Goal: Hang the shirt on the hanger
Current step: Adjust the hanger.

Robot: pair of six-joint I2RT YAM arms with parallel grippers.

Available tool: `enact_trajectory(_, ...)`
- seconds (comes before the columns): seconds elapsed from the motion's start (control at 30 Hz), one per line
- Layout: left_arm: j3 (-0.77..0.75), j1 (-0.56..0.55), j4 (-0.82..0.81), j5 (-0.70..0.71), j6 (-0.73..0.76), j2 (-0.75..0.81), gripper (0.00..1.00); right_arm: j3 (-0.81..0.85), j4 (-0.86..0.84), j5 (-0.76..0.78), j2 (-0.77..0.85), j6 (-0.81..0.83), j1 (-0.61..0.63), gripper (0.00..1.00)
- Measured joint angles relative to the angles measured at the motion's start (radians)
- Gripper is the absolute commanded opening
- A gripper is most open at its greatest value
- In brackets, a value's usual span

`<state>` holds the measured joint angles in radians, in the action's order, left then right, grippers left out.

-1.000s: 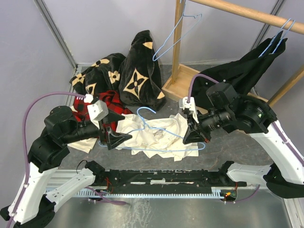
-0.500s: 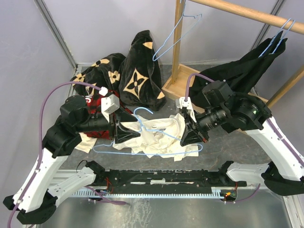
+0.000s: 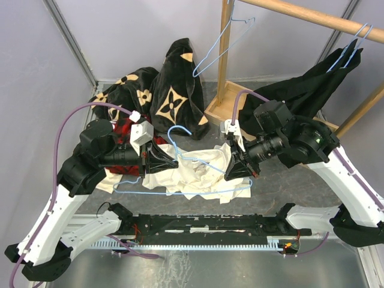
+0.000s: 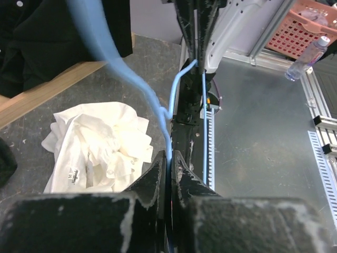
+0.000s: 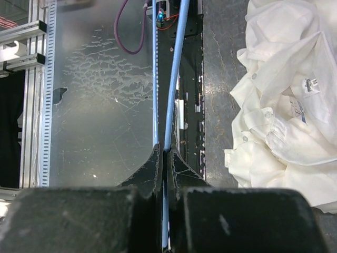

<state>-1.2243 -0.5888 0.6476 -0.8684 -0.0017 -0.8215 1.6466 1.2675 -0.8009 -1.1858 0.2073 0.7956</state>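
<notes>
Blue wire, pinched on both sides, that's the picture right now! The hanger [image 3: 179, 127] sits over the middle of the table [image 3: 288, 180], its hook curling towards the back wall, and both arms have hold of it. The left gripper [image 3: 175, 161] is clamped on the wire just below the hook. On its wrist view the fingers [image 4: 152, 174] are squeezed tight, with only the hanger [image 4: 131, 74] between them. Across the way, the right gripper [image 3: 229, 170] has the right-hand side of the frame. On its own view the fingers [image 5: 150, 168] are clenched on one run of the hanger [image 5: 174, 79], the other passing behind them.

And the shirt [image 3: 192, 174]? Crumpled in a white heap on the table, right between the two grippers, under the wire and not on it. A shoulder wire crosses over the cloth, and the bottom bar runs along the heap's near edge, its left corner poking out below the left arm. Whether the wire touches the cloth, I can't tell. The right wrist view shows the shirt [image 5: 284, 105] bunched up, buttons and a neck label showing. The left wrist view has the shirt [image 4: 100, 142] lying beyond its fingers.

At the back left a black garment [image 3: 174, 84] with tan flowers is piled up, a plaid shirt [image 3: 129, 129] peeking out beneath it. A wooden rack [image 3: 225, 60] stands behind, a spare hanger [image 3: 222, 48] against its post, and a dark garment [image 3: 312, 84] hangs from the rail.
</notes>
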Motion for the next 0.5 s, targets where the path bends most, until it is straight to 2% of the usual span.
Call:
enact_trajectory(0.13, 0.006, -0.003, 0.001, -0.006, 0.000, 0.011, 0.03, -0.003, -0.005, 0.022, 0.000, -0.003, 0.000, 0.31)
enact_trajectory(0.23, 0.015, -0.002, 0.002, 0.014, 0.000, 0.012, 0.03, -0.003, -0.016, 0.048, 0.004, -0.011, 0.001, 0.45)
enact_trajectory(0.37, 0.019, -0.002, 0.009, 0.072, 0.000, 0.010, 0.03, -0.019, -0.056, 0.167, 0.045, -0.037, 0.001, 0.58)
enact_trajectory(0.5, 0.019, -0.002, 0.013, 0.196, -0.002, -0.003, 0.03, -0.063, -0.118, 0.386, 0.140, -0.091, 0.001, 0.66)
